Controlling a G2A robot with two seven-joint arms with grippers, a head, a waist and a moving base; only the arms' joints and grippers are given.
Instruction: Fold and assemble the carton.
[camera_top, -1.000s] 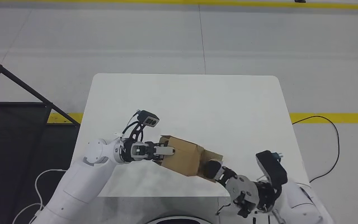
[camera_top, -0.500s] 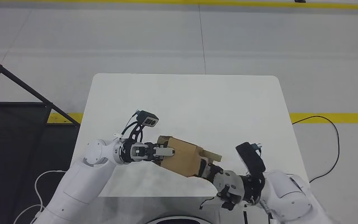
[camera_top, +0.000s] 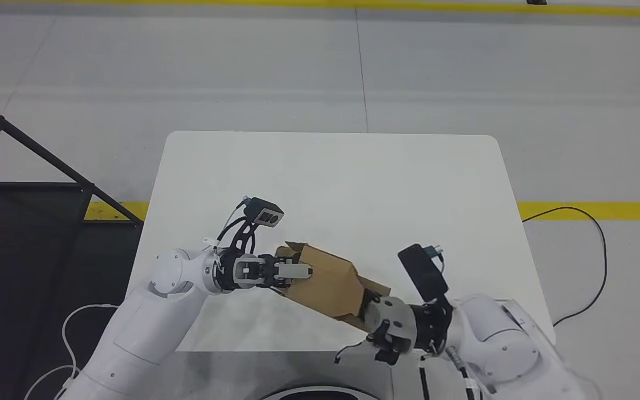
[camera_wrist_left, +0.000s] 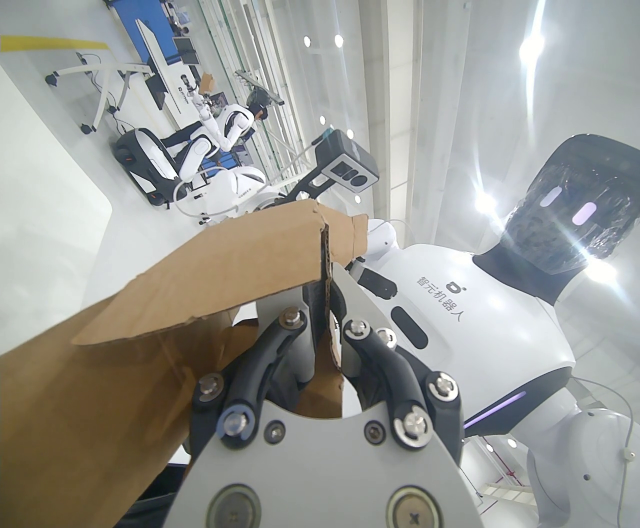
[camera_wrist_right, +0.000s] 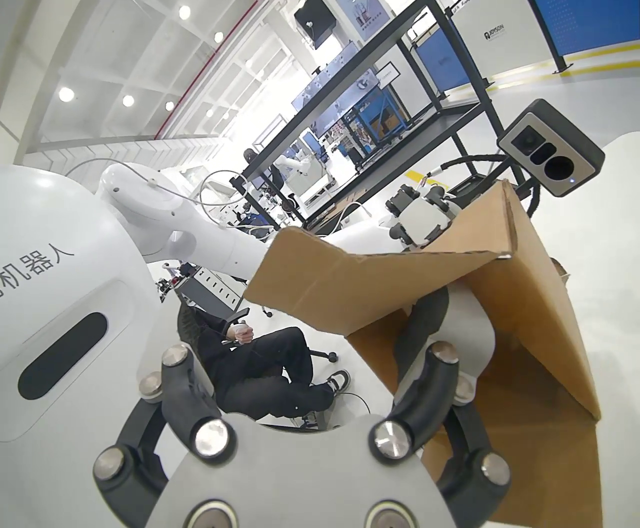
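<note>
Brown corrugated carton is held up half-opened over the table's near edge. Left gripper is pinching a panel edge; right gripper is standing spread, one finger inside. I'm judging this the squaring step: next, pushing that wall outward.

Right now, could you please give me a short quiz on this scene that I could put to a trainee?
1. True or false: the left gripper is shut on a flap edge of the carton.
2. The right gripper is at: A) the carton's open end B) the table's far edge C) the left gripper.
3. What colour is the table?
Key: 1 true; 2 A; 3 white.
</note>
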